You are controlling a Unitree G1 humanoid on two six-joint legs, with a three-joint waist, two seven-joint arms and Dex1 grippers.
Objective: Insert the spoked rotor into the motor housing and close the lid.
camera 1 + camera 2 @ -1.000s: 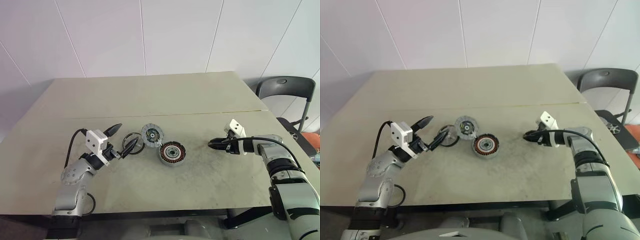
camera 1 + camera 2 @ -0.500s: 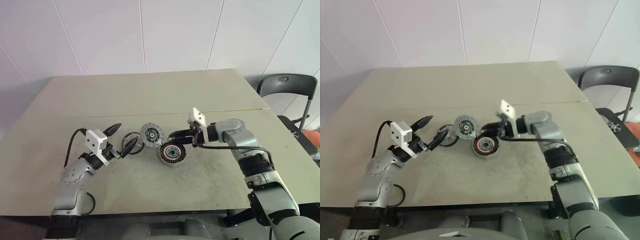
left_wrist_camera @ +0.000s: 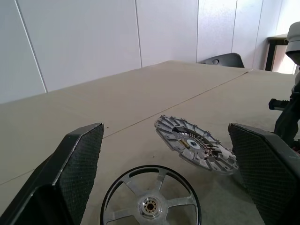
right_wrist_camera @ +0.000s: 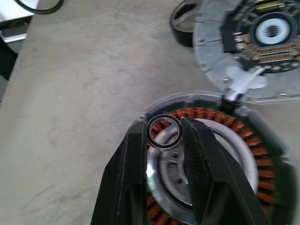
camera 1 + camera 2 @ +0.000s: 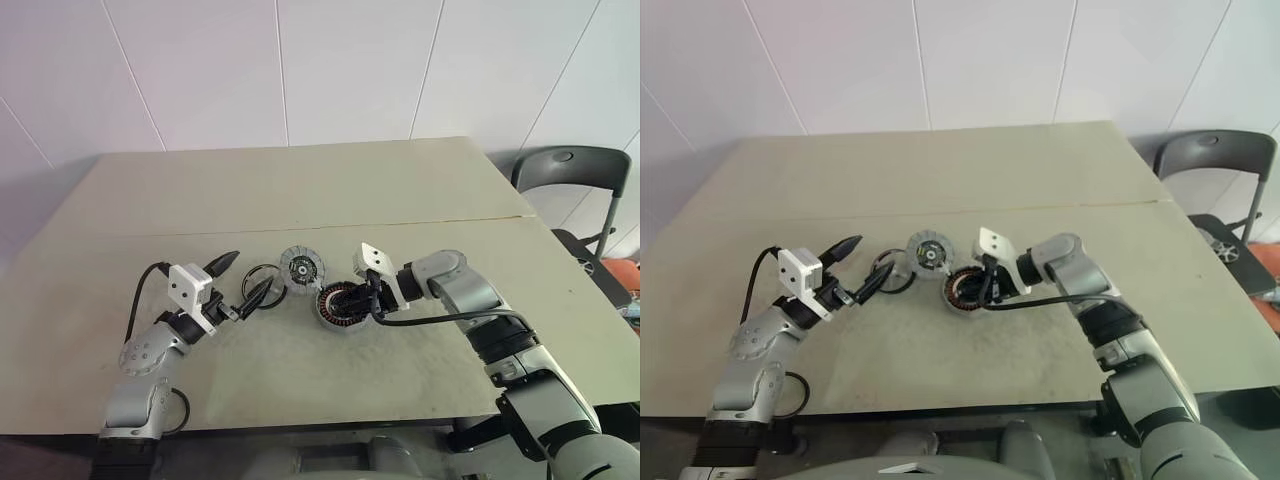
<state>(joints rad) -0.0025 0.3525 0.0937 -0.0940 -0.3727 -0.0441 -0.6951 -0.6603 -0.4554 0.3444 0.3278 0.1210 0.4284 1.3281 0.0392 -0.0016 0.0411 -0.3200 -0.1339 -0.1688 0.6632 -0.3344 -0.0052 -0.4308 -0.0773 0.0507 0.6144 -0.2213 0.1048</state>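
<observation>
While the right gripper (image 4: 163, 140) pinches a small dark ring (image 4: 164, 131), the motor housing (image 4: 211, 159) sits directly beneath its fingertips. Left gripper (image 3: 164, 183) is spread wide, the spoked rotor (image 3: 151, 204) lying between its fingers and the lid (image 3: 196, 144) just beyond.

Right gripper (image 4: 164, 136) fingers cover part of motor housing (image 4: 262, 154) windings; housing's near side cut by frame edge. Lid (image 4: 253, 42) cut off beyond housing. Spoked rotor (image 3: 151, 201) lower rim cut off. Small ring (image 4: 164, 131) above housing: kind unclear.
</observation>
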